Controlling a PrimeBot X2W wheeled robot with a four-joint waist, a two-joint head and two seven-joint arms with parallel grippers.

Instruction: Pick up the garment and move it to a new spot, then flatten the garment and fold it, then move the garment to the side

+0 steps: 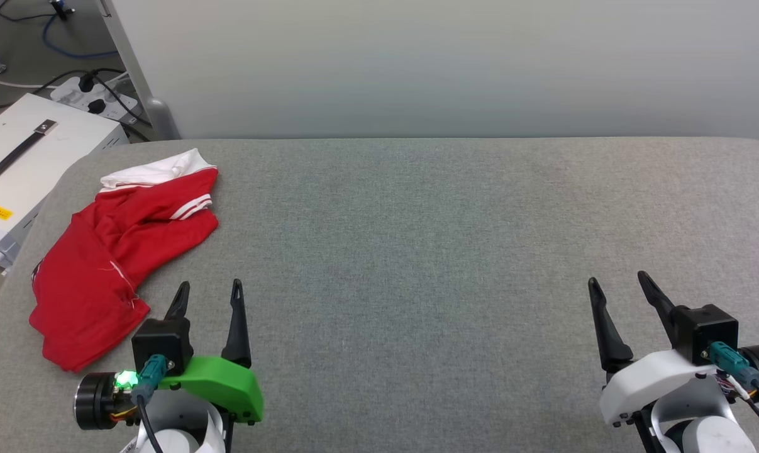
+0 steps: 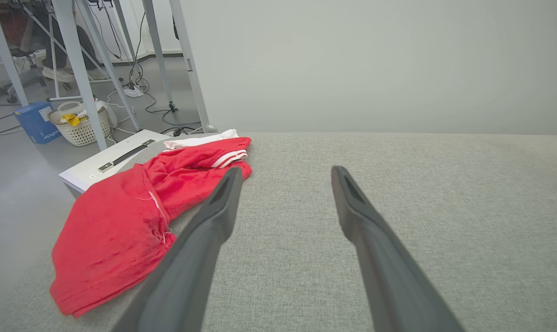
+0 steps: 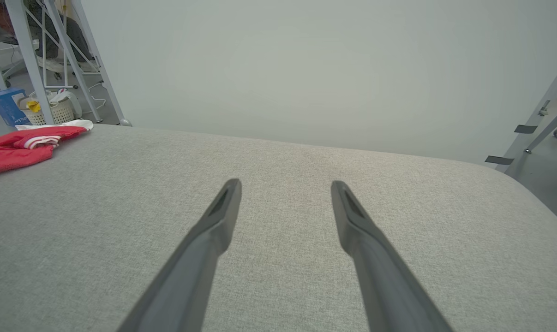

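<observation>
My L pincer (image 1: pixel 210 283) is open & empty, and my R pincer (image 1: pixel 617 278) is open too, well apart across the bench (image 1: pixel 417 251). The garment (image 1: pixel 109 251) lies crumpled just left of the L pincer and beyond it, near the bench's left edge. Its long axis runs near-left to far-right, so the L arm's nearer.

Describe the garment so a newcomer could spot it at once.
Start at the wide grey fabric-covered table and go to its left end, beside the white case. The garment lies crumpled there, left of the left gripper. Its bright red cloth with a white sleeve and striped trim stands out against the grey.
</observation>
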